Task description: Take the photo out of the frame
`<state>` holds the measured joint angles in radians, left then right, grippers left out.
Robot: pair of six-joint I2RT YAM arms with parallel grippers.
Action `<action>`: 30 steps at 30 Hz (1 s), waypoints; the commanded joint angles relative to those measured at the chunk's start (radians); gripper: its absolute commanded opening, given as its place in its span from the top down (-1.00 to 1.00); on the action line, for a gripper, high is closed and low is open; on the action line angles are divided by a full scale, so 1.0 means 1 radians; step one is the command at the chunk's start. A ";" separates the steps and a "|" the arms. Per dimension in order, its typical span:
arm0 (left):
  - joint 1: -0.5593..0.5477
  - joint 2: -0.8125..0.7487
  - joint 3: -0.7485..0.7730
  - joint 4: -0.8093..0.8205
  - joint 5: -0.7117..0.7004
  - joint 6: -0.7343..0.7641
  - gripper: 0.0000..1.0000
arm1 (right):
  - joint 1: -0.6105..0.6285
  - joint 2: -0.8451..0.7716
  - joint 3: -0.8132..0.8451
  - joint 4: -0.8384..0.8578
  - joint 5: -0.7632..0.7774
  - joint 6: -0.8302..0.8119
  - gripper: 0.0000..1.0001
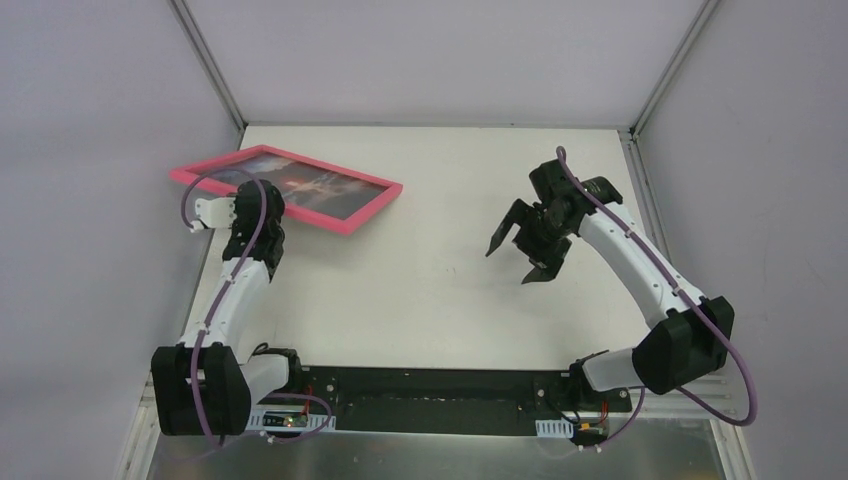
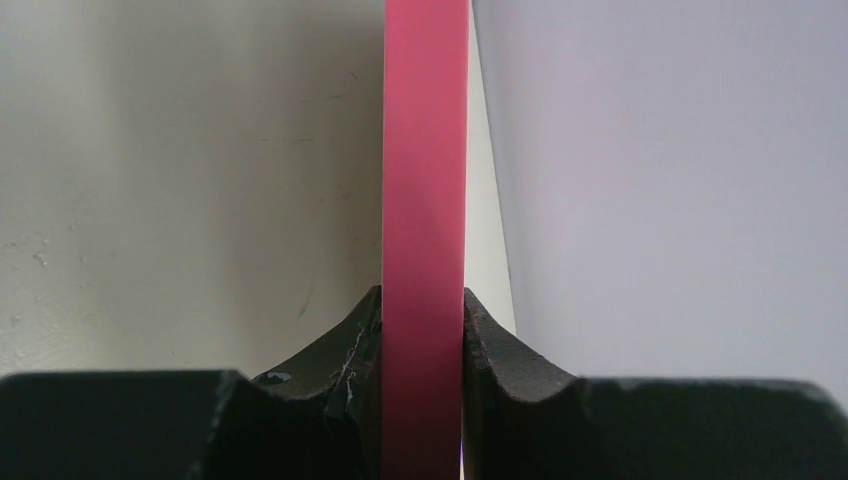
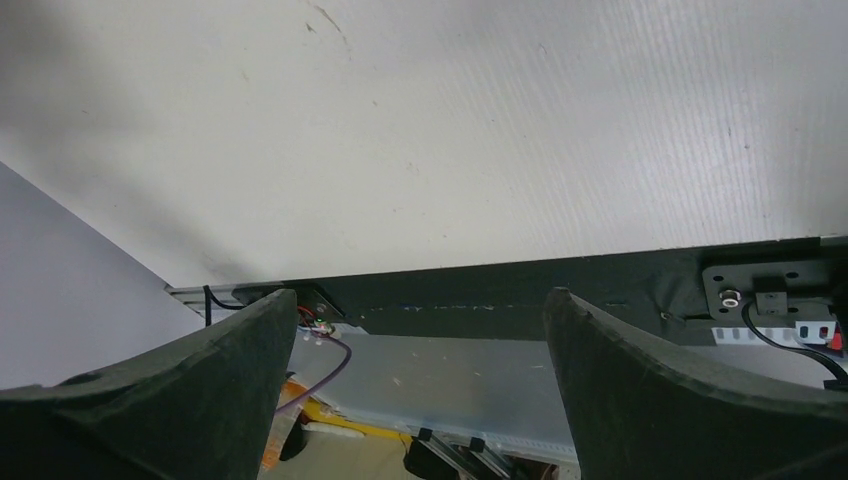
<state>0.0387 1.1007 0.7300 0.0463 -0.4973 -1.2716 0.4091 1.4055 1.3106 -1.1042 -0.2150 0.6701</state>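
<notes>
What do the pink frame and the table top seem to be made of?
The frame looks like plastic or painted wood. Its edge is an even bright pink, smooth with a soft sheen and no grain showing, so I cannot tell which. The table top looks like matte white board, perhaps corrugated plastic: the right wrist view shows fine parallel ribbing and faint scuffs.

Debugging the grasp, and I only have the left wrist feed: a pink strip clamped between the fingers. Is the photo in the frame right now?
Observer: Yes. The top view shows the photo sitting inside the pink frame.
Operator: Where does the left tool hold it?
Observer: The left tool grips the frame's near long edge, near its middle.
Operator: And the right arm?
Observer: The right tool is open over the table, well apart from the frame, with nothing between its fingers.
</notes>
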 commanded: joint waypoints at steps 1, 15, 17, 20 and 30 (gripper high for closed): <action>-0.035 0.040 -0.037 0.139 -0.145 -0.079 1.00 | 0.015 -0.063 -0.029 -0.055 0.016 -0.018 -0.94; -0.221 0.304 -0.002 -0.105 -0.381 -0.546 1.00 | 0.029 -0.124 -0.095 -0.089 0.034 -0.028 -0.94; -0.228 0.339 -0.001 -0.106 -0.385 -0.589 1.00 | 0.029 -0.137 -0.118 -0.093 0.039 -0.031 -0.95; -0.233 0.398 0.011 -0.104 -0.389 -0.616 1.00 | 0.029 -0.147 -0.148 -0.095 0.039 -0.029 -0.95; -0.246 0.566 0.059 -0.052 -0.384 -0.584 1.00 | 0.028 -0.156 -0.176 -0.115 0.057 -0.047 -0.96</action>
<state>-0.2104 1.6093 0.7589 0.0628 -0.9165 -1.8652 0.4328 1.2793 1.1496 -1.1751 -0.1818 0.6415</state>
